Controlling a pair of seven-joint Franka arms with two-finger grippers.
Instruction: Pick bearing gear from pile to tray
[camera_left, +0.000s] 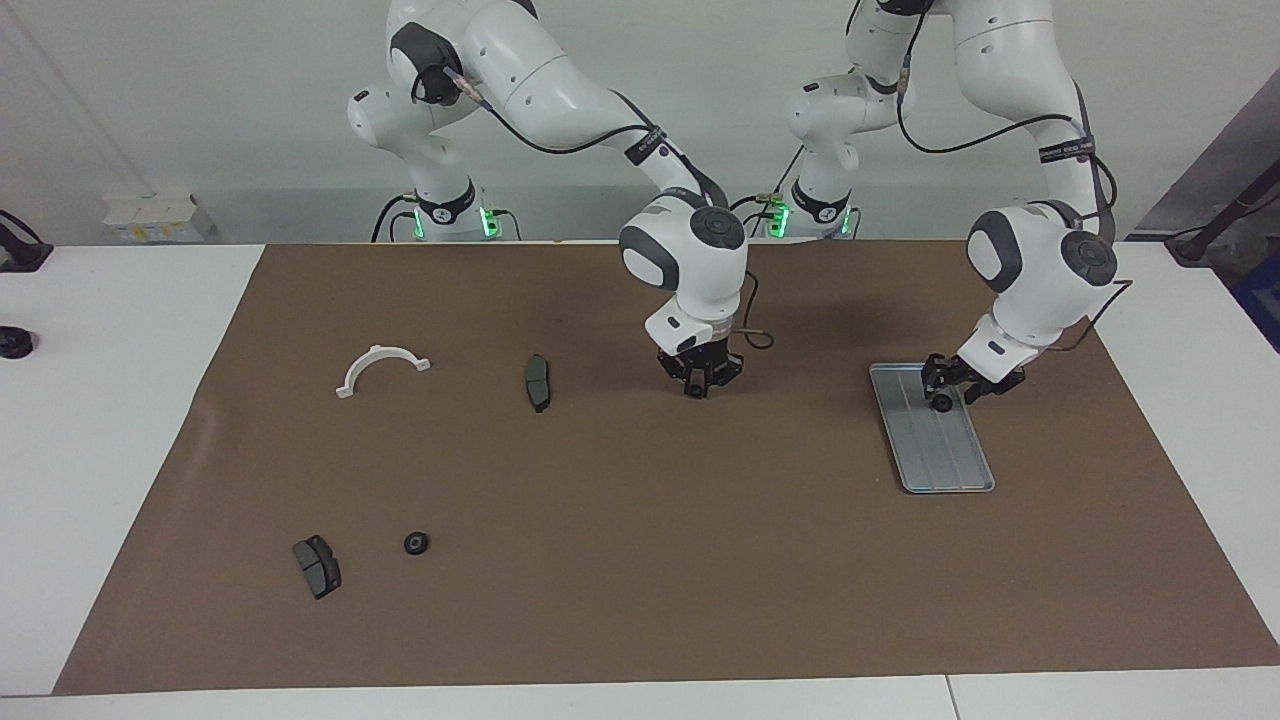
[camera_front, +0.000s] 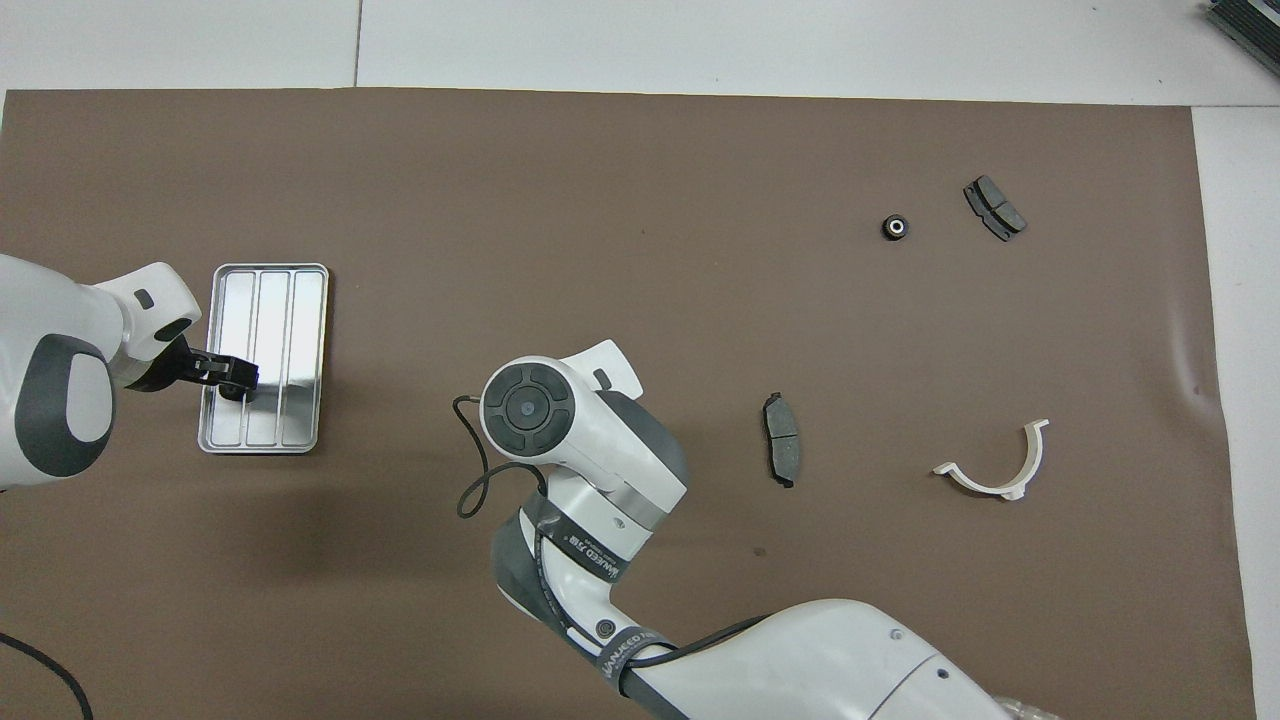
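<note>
The silver tray (camera_left: 950, 455) lies toward the left arm's end of the table, also in the overhead view (camera_front: 290, 300). My left gripper (camera_left: 945, 393) is low over the end of the tray nearer the robots, open. My right gripper (camera_left: 700, 384) hangs over bare mat mid-table; in the overhead view its own wrist hides it. A black ring (camera_left: 416, 542) lies in the scatter.
Toward the right arm's end of the table lie a white half-ring bracket (camera_left: 381, 366), a dark brake pad (camera_left: 538, 382) beside it, and another brake pad (camera_left: 317, 566) beside the loose ring, farther from the robots. A brown mat (camera_left: 640, 560) covers the table.
</note>
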